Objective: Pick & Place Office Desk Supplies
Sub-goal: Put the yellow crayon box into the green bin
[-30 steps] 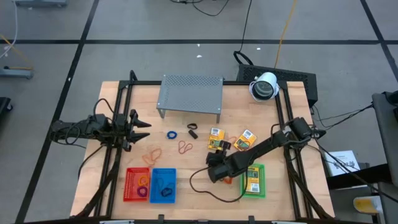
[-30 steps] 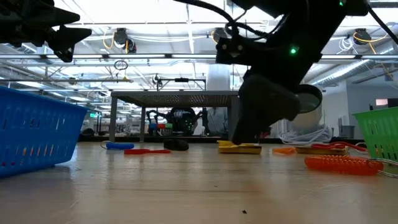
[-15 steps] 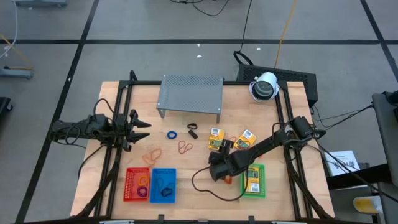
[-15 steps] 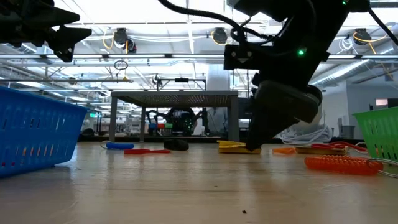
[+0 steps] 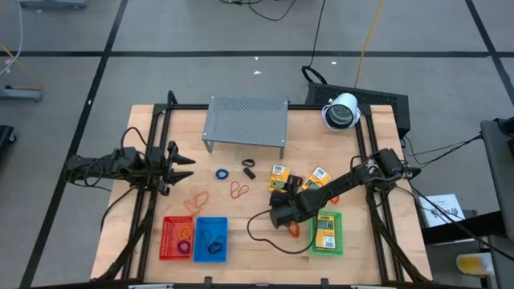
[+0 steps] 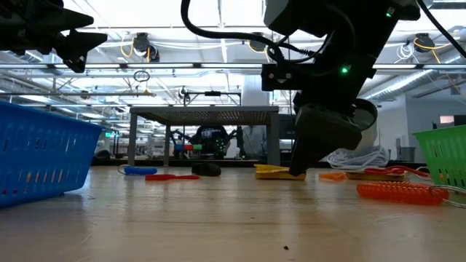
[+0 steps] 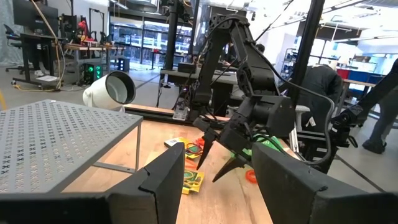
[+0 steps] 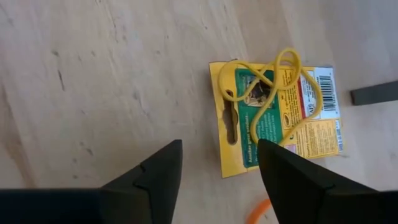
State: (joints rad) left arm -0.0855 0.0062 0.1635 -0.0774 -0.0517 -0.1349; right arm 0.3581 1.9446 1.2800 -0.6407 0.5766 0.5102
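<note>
A yellow packet (image 8: 280, 118) lies flat on the table with a yellow rubber band (image 8: 273, 81) on top of it. My right gripper (image 8: 214, 168) is open and points down at the bare wood just short of the packet's edge, touching nothing; the high view shows it (image 5: 280, 195) near that packet (image 5: 279, 174). A second packet (image 5: 319, 177) lies to the right. A third (image 5: 325, 231) sits in the green basket (image 5: 313, 241). Rubber bands (image 5: 238, 190), a blue ring (image 5: 222, 172) and a black clip (image 5: 248, 168) lie mid-table. My left gripper (image 5: 186, 160) waits open at the left.
The grey perforated shelf (image 5: 246, 122) stands at the far side. The red basket (image 5: 168, 238) and the blue basket (image 5: 211, 226) sit at the near edge, each with items inside. More orange bands (image 5: 195, 198) lie left of centre. A white round device (image 5: 341, 111) is at the far right corner.
My right gripper has moved a little toward the table's right and far edges, closer to the packet with the yellow band. The packet has not moved.
</note>
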